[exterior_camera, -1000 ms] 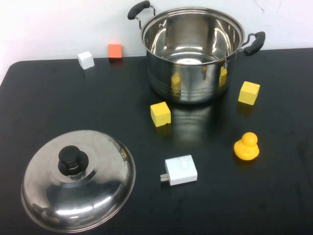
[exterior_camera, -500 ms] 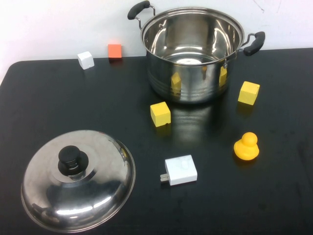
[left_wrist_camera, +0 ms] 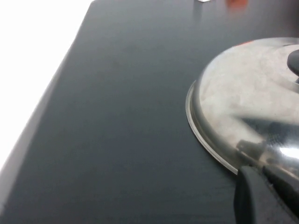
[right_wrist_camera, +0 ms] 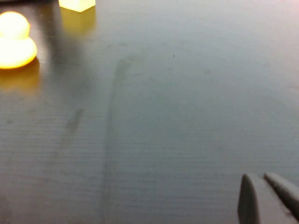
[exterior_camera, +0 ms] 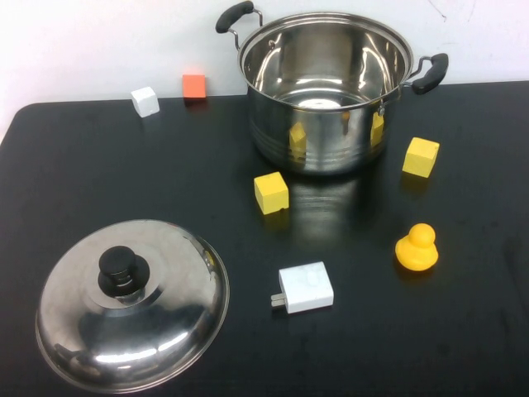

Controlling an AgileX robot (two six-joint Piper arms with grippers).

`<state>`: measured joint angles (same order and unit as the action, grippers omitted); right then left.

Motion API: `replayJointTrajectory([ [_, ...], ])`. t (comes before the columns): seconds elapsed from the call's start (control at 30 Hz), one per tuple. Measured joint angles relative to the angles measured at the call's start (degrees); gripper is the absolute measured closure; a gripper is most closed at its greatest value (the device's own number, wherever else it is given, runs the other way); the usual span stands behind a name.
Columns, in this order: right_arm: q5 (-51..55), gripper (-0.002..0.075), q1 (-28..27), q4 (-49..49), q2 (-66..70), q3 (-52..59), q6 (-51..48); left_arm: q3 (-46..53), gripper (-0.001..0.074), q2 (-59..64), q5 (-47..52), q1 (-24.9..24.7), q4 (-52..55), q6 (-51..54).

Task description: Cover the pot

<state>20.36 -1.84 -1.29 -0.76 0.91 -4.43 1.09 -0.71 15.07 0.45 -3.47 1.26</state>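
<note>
Overhead, the pot [exterior_camera: 326, 91] is sitting open at the table's [exterior_camera: 107, 174] far edge, the lid [exterior_camera: 132, 303] lying well apart. Neither gripper is showing here.

Left wrist: the left gripper [left_wrist_camera: 268, 196], fingers together, is hovering beside the lid's rim; opening wide and centring over the knob [exterior_camera: 122, 271] looks wise.

Right wrist: the right gripper [right_wrist_camera: 266, 198], fingers together, is idling over bare table near the duck [right_wrist_camera: 16, 39].

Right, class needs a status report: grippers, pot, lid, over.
Left gripper beside the lid, right gripper over bare table, both holding nothing. Pot open, uncovered. Yellow block sits between lid and pot.
</note>
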Motion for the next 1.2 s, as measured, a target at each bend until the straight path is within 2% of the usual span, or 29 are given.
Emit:
replayJointTrajectory([
  [0.2,0.0,0.0728,0.0,0.0,0.0,0.0,0.0,0.0,0.0736,0.0,-8.4,0.0,1.8,0.1],
  [0.63,0.0,0.0728,0.0,0.0,0.0,0.0,0.0,0.0,0.0736,-0.1,-51.3,0.0,-1.2,0.7],
  [0.93,0.0,0.0728,0.0,0.0,0.0,0.0,0.0,0.0,0.0736,-0.1,-72.1,0.0,-1.4,-15.2],
  [1.2,0.0,0.0728,0.0,0.0,0.0,0.0,0.0,0.0,0.0736,-0.2,-76.5,0.0,-1.7,-17.8],
])
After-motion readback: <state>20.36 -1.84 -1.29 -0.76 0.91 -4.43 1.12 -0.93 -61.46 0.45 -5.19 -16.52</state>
